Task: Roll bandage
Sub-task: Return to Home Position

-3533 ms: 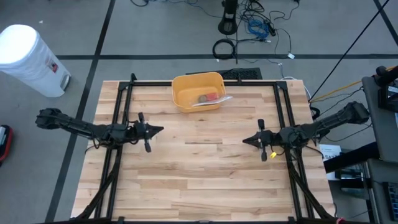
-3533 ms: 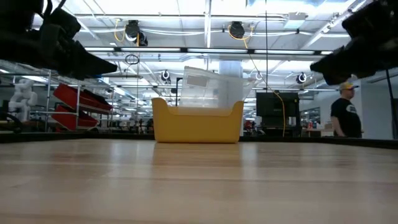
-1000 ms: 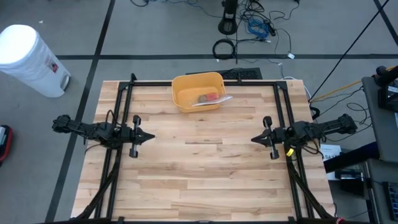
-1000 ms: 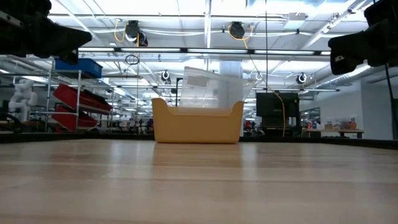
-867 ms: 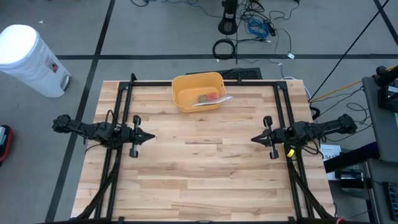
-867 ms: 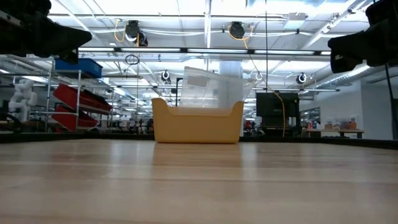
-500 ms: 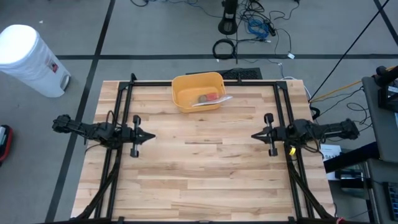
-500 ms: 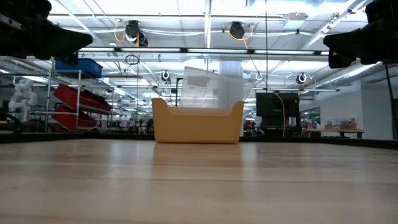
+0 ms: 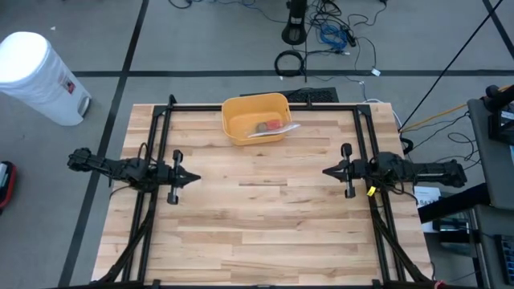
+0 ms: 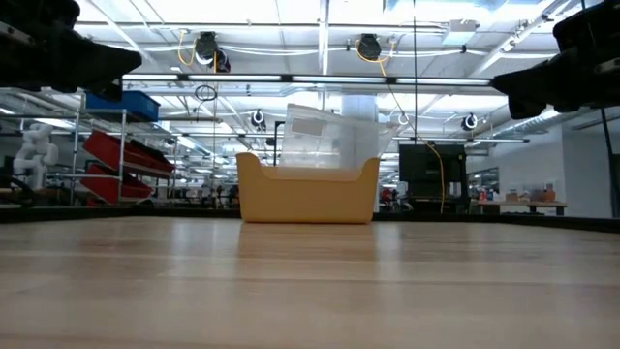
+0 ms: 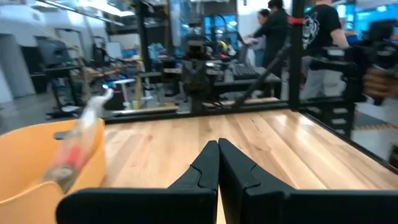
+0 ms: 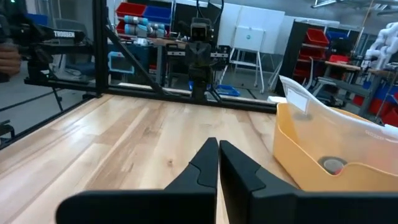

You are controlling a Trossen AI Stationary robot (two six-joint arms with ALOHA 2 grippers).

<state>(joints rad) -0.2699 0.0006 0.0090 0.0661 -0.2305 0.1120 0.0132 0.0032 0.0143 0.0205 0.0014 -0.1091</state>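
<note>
This is a large robotics lab or workshop hall, shown by its strip-lit open ceiling, racks of red and blue storage bins, a white robot, people at benches, and loose cables on the grey floor.

White lettering on the dark equipment beside the table.

I see a yellow bin on my pale, plank-striped wood table. The clear zip bag shows red inside.
</note>
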